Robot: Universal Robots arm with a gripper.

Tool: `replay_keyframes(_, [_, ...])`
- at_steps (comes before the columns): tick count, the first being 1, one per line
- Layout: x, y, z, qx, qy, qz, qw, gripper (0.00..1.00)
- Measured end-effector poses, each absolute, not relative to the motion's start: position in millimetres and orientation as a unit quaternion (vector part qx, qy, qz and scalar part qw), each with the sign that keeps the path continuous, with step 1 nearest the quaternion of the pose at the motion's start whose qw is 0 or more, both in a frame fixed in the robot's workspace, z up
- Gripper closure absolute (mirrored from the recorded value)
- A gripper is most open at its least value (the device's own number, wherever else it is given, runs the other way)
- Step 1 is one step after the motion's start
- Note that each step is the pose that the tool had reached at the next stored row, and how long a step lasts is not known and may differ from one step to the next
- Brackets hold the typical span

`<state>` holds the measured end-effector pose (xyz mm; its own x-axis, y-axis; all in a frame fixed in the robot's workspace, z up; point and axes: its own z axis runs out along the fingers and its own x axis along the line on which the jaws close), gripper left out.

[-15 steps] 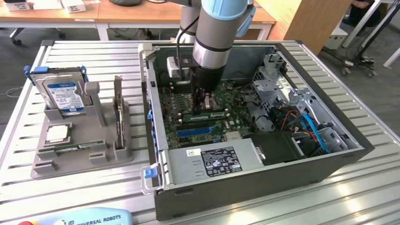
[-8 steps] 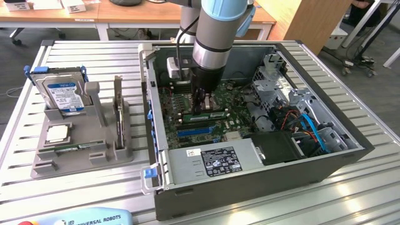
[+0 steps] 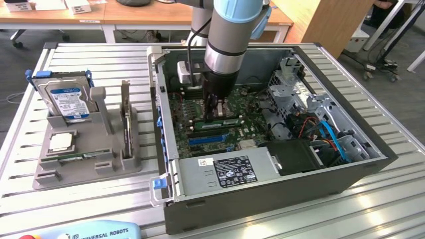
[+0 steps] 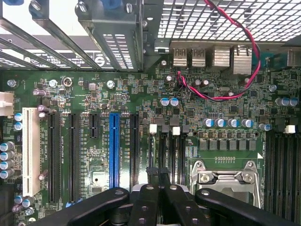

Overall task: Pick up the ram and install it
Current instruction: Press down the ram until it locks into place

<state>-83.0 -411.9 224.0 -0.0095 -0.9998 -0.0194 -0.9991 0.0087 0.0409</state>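
A green motherboard (image 4: 141, 103) carries a blue slot (image 4: 114, 148) and a white slot (image 4: 31, 150); a red-and-black wire (image 4: 235, 89) loops above; the gripper (image 4: 160, 176) is black.

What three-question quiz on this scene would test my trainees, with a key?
1. True or false: the gripper is open.
2. Where is the gripper relative to the computer case? A beside it; B inside it, above the green circuit board; C behind it.
3. Fill in: the blue-labelled hard drive stands in the grey ____.
Key: 1 false, it is shut; 2 B; 3 stand.
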Motion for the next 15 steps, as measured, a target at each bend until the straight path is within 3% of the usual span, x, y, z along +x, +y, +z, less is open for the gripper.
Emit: replay_keyframes(15, [-83.0, -411.9, 221.9, 0.704, -0.71, -0.021, 0.008, 0.9])
